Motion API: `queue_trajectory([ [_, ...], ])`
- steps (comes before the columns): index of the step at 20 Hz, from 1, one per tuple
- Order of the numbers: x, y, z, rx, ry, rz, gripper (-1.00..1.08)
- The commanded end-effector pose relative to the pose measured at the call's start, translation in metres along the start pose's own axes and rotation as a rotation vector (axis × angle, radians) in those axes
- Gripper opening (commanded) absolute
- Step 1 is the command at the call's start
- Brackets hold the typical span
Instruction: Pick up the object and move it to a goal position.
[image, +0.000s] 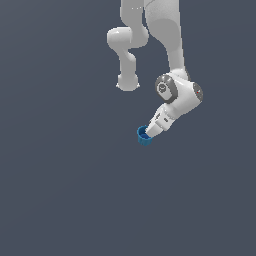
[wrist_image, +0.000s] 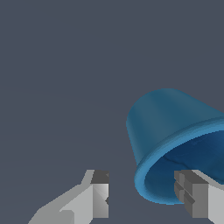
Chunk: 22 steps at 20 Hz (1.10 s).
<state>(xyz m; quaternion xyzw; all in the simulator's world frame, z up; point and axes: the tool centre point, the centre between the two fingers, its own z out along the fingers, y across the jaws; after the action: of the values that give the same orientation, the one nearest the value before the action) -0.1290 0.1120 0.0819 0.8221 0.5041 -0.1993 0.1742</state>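
Observation:
The object is a small blue tapered cup (image: 143, 136) with a thicker rim, seen large in the wrist view (wrist_image: 170, 118), its mouth turned toward the hand. My gripper (image: 149, 132) reaches down at a slant from the exterior view's right, with its tip at the cup's rim. In the wrist view the gripper (wrist_image: 144, 194) stands open. One grey fingertip (wrist_image: 191, 197) overlaps the cup's mouth. The other fingertip (wrist_image: 99, 192) is outside the wall, with a gap between it and the cup. I cannot tell whether the cup rests on the floor.
A plain dark grey floor (image: 60, 190) fills both views. The arm's white links and base (image: 127, 80) rise at the back of the exterior view.

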Motion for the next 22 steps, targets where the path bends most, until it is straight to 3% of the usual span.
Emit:
queue_trajectory([
  [1, 0.000, -0.001, 0.008, 0.000, -0.001, -0.002, 0.28],
  [4, 0.000, -0.001, 0.011, 0.000, -0.001, -0.003, 0.28],
  [5, 0.000, -0.001, 0.011, 0.000, -0.001, -0.003, -1.00],
  [22, 0.001, 0.003, -0.002, 0.012, 0.018, 0.023, -1.00],
])
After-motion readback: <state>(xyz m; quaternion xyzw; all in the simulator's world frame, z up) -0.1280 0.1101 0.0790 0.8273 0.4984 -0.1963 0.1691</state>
